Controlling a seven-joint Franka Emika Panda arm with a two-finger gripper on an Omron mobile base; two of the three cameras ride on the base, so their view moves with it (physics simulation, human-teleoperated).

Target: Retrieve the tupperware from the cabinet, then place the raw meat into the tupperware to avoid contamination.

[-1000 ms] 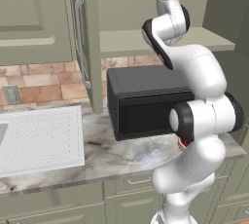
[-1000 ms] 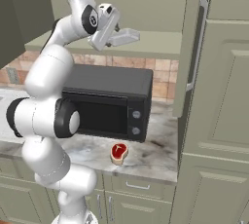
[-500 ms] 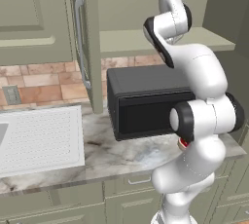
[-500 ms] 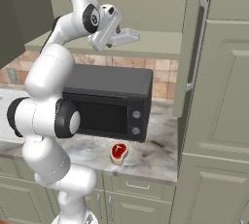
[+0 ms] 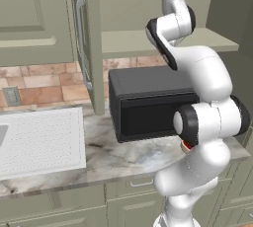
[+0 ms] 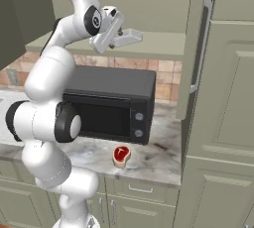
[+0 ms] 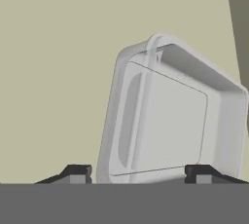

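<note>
The tupperware (image 7: 165,116), a pale grey translucent square container, lies on the inner shelf (image 6: 158,43) of the sage-green cabinet (image 6: 196,43), whose doors stand open. My gripper (image 6: 120,34) reaches into the cabinet at shelf height, right at the tupperware (image 6: 132,37). In the hand view my gripper (image 7: 138,174) is open: the left fingertip (image 7: 78,172) stands outside the container's near side wall and the other tip is in front of its inside. The raw meat (image 6: 121,155), a small red steak with a tan rim, lies on the marble counter in front of the microwave.
A black microwave (image 6: 109,103) stands on the counter under the cabinet shelf. A large white ridged drainboard (image 5: 39,139) lies left of it. The open left cabinet door (image 5: 91,48) hangs edge-on with its silver handle. A tall sage-green unit (image 6: 223,123) closes off the right.
The hand has edged a little further along the shelf toward the tupperware, and the fingers stand closer together than a second ago. The meat and microwave have not moved.
</note>
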